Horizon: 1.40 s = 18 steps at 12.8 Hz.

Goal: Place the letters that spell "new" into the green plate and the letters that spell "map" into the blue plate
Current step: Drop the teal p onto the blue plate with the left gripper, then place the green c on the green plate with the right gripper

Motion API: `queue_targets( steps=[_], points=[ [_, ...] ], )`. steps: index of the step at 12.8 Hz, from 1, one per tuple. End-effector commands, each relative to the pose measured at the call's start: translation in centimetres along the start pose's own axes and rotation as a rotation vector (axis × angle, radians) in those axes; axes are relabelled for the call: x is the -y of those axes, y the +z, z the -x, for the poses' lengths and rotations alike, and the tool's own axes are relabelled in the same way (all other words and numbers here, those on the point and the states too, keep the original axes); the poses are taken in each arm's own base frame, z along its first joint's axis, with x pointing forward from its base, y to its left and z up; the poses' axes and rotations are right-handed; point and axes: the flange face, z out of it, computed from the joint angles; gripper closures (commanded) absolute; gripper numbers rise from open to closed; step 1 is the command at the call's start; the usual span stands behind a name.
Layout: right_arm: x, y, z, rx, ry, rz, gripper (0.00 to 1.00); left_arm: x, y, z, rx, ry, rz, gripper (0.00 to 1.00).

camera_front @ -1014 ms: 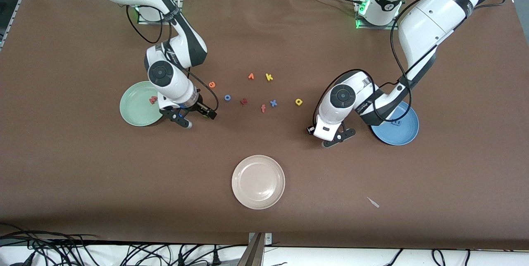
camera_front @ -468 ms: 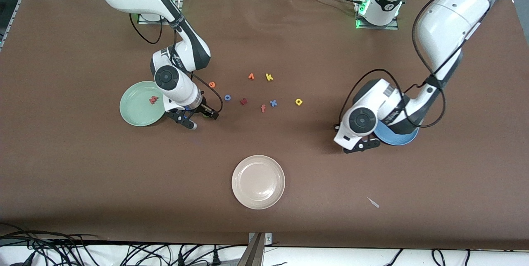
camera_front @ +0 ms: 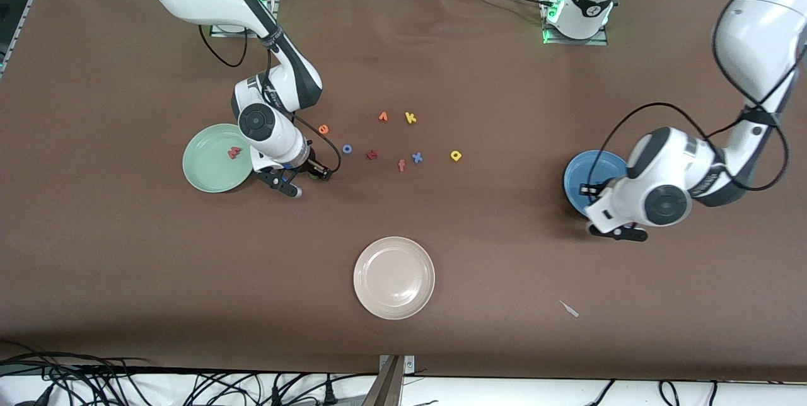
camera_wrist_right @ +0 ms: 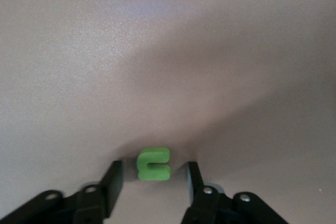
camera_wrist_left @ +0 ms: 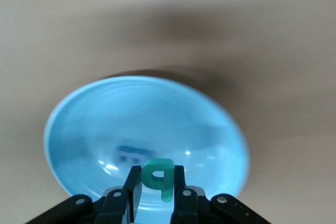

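Right wrist view puts the relation I care about up close: the n (camera_wrist_right: 153,163) lies flat on the table, centred in the right gripper (camera_wrist_right: 154,168). The fingers stand apart with one on each side of it, and a sliver of table shows either way, so nothing is gripped yet. Its two legs point at one finger and its arch faces the other. I judge that a squeeze would land on arch and leg tips, which is a fair hold for foam this small, provided the letter does not twist.

Reading the front view as a clock with 12 toward the bases, the green plate (camera_front: 202,173) sits at about 9 o'clock from the n, just beside the gripper. The w (camera_front: 234,152) already lies in it, so the carry should be short. The e (camera_front: 323,129) lies at about 12 o'clock from the n, close by on the table. The p (camera_front: 456,155) lies out at 3 o'clock, well apart, toward the left arm's end.

The left gripper (camera_front: 615,231) hangs at the 5 o'clock rim of the blue plate (camera_front: 583,173), clamped on the teal p (camera_wrist_left: 157,178). Its wrist view shows the bowl under that letter, with what looks like the m (camera_wrist_left: 131,155) blurred in it.
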Motion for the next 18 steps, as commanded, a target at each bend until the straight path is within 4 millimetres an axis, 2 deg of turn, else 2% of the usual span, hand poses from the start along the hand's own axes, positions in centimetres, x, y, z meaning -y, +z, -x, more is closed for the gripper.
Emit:
queue_targets(
  steps=[1, 2, 3, 4, 5, 7, 8, 9, 10, 11, 12, 13, 15, 16, 18],
  points=[
    [0.2, 0.2, -0.1, 0.003, -0.017, -0.003, 0.66, -0.2, 0.9, 3.4, -0.091, 0.056, 0.004, 1.00],
    [0.2, 0.2, -0.1, 0.003, -0.021, -0.003, 0.70, 0.1, 0.6, 4.0, -0.121, 0.035, 0.007, 0.69],
    [0.1, 0.2, -0.2, 0.003, -0.021, -0.001, 0.74, 0.0, -0.1, 4.0, -0.112, 0.005, 0.010, 0.01],
    [0.0, 0.0, -0.3, 0.000, -0.023, -0.001, 0.76, -0.2, -1.1, 3.7, -0.105, -0.058, 0.029, 0.00],
    [0.2, -1.1, -0.3, -0.002, -0.030, -0.003, 0.76, -2.0, -2.8, 3.6, -0.109, -0.109, 0.079, 0.00],
    [0.3, -5.2, -0.3, 0.011, -0.034, 0.018, 0.76, -4.8, -3.5, 3.6, -0.098, -0.177, 0.124, 0.00],
    [-0.4, -7.4, -0.9, 0.014, -0.045, 0.035, 0.76, -6.3, -3.5, 3.6, -0.092, -0.220, 0.123, 0.00],
    [-1.9, -9.5, -1.9, 0.029, -0.082, 0.066, 0.76, -8.7, -3.6, 3.6, -0.092, -0.236, 0.114, 0.00],
    [-4.3, -11.2, -3.1, 0.073, -0.106, 0.123, 0.75, -11.4, -3.7, 3.7, -0.093, -0.261, 0.104, 0.00],
    [-7.3, -12.6, -5.0, 0.113, -0.124, 0.164, 0.75, -14.6, -3.6, 4.0, -0.095, -0.292, 0.094, 0.00],
    [-11.1, -13.2, -7.5, 0.151, -0.160, 0.189, 0.75, -17.8, -3.6, 4.3, -0.107, -0.339, 0.097, 0.00],
    [-14.8, -12.6, -9.6, 0.192, -0.217, 0.205, 0.75, -20.7, -3.7, 4.5, -0.135, -0.408, 0.124, 0.00],
    [-22.3, -9.2, -12.1, 0.209, -0.296, 0.182, 0.75, -26.0, -3.2, 5.2, -0.160, -0.514, 0.167, 0.00],
    [-24.6, -7.8, -12.7, 0.194, -0.299, 0.174, 0.75, -28.4, -2.6, 5.7, -0.159, -0.559, 0.169, 0.00],
    [-25.1, -6.3, -12.4, 0.220, -0.257, 0.143, 0.75, -32.6, -1.6, 6.9, -0.188, -0.631, 0.199, 0.00]
  ],
)
